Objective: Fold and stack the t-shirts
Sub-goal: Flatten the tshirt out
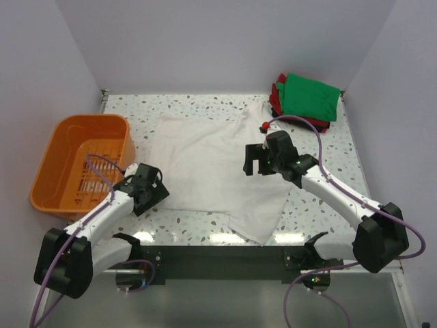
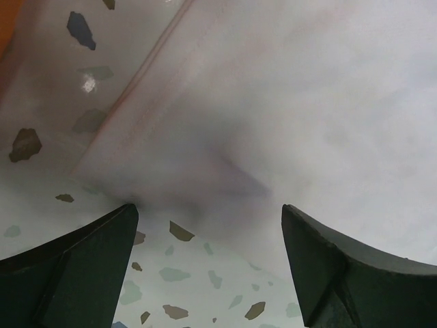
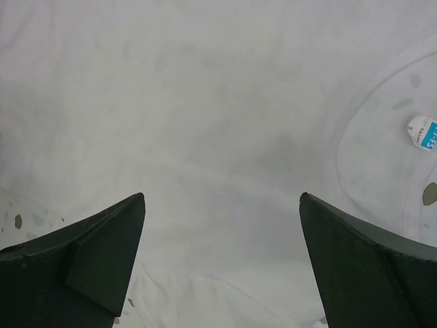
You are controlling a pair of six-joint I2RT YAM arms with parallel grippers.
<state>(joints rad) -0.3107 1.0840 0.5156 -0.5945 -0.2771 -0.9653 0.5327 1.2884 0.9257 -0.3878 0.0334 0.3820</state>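
An off-white t-shirt [image 1: 205,164] lies spread flat on the speckled table [image 1: 321,143], its neck toward the right. My left gripper [image 1: 158,186] is open, low at the shirt's near-left edge [image 2: 273,102], with speckled table between its fingers. My right gripper [image 1: 254,164] is open and empty above the shirt's right part; cloth [image 3: 205,116] fills its view, with the collar and the light-blue neck label [image 3: 425,132] at the right. A folded stack, green shirt [image 1: 311,97] on top of a red one [image 1: 276,92], sits at the back right corner.
An orange plastic basket [image 1: 61,164] stands at the left edge of the table, beside my left arm. White walls close the table at the back and sides. A small red cap on my right arm's cable is near the shirt's collar.
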